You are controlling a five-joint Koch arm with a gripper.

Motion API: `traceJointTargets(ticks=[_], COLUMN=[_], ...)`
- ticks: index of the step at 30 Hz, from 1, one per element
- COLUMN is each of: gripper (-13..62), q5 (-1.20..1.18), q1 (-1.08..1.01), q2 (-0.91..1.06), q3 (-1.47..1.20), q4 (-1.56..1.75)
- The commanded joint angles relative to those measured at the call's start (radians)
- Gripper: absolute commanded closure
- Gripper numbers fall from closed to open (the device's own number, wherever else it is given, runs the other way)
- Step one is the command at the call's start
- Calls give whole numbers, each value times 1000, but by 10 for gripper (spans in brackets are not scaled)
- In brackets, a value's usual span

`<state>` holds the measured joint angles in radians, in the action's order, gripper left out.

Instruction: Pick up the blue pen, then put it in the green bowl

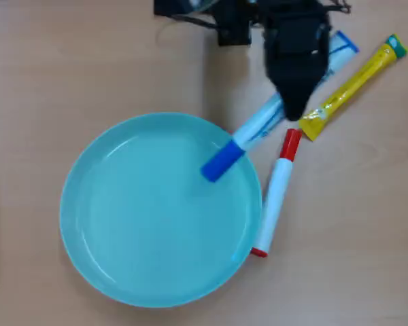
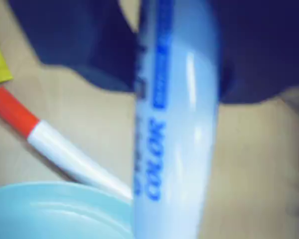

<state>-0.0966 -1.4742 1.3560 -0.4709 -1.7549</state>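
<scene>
blue pen [image 1: 248,136] tip over green bowl [image 1: 102,251]

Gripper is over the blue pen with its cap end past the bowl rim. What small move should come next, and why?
Probably carry the blue pen further over the green bowl before releasing: only its cap end overhangs the rim, while the gripper sits outside the bowl.

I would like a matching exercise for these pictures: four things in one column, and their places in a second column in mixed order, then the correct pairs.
Things:
1. blue pen
2. red-capped marker
3. yellow tube
4. green bowl

Places, overhead view:
A. alongside the bowl's right rim
B. left half of the table
C. cap end over the bowl's rim, barrel under the gripper
D. upper right, slanting

Pairs: 1-C, 2-A, 3-D, 4-B
</scene>
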Motion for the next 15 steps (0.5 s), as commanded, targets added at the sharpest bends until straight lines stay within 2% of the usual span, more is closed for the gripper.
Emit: traceJointTargets(ticks=[1, 15], gripper=[562, 562], q5=[-32, -150], q1=[-29, -235], q2=[66, 63], q3=[12, -110], q4=[-5, 179])
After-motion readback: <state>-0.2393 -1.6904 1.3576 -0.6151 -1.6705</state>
